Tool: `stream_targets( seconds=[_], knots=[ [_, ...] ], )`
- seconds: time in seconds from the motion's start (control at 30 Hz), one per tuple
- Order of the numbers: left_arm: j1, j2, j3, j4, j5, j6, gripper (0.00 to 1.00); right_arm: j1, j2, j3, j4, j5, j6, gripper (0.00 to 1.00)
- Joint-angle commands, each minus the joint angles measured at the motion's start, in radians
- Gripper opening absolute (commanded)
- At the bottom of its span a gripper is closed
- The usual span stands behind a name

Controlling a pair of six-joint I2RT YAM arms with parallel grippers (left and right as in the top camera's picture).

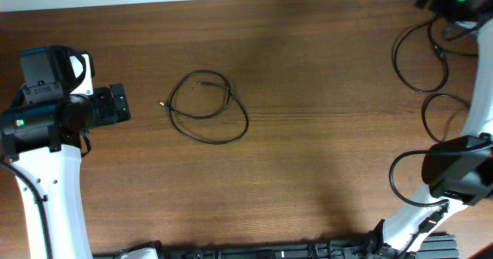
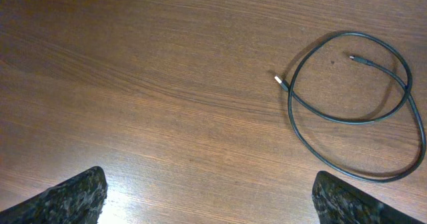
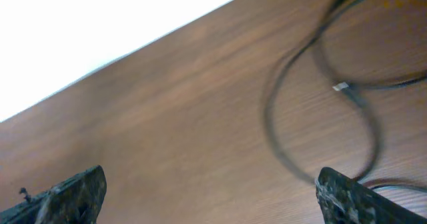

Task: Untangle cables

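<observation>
One thin black cable point(image 1: 208, 109) lies in a loose overlapping loop on the wooden table, left of centre, both small plug ends near the loop's top left. In the left wrist view it point(image 2: 360, 117) is at the upper right, with a light plug tip point(image 2: 280, 82). My left gripper point(image 1: 115, 105) is open and empty, just left of the loop; its fingers frame bare wood point(image 2: 210, 204). My right gripper point(image 3: 213, 197) is open and empty. Ahead of it lies a blurred black cable point(image 3: 280, 117) with a small plug point(image 3: 341, 87). That cable loops at the overhead's far right point(image 1: 420, 58).
The right arm's dark wrist point(image 1: 458, 170) sits at the table's right edge, with more black wire loops point(image 1: 431, 112) beside it. The table's far edge point(image 1: 231, 1) meets a white surface. A dark rail point(image 1: 269, 253) runs along the front edge.
</observation>
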Motion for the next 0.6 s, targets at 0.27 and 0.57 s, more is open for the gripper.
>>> stream_targets(
  seconds=[0.27,0.57],
  knots=[
    [0.005,0.0,0.003,0.002,-0.004,0.005,0.99,0.384,0.016,0.004,-0.101,-0.093,-0.127,0.99],
    [0.005,0.0,0.003,0.002,-0.004,0.005,0.99,0.64,0.176,0.0,-0.104,-0.079,-0.127,0.99]
  ],
)
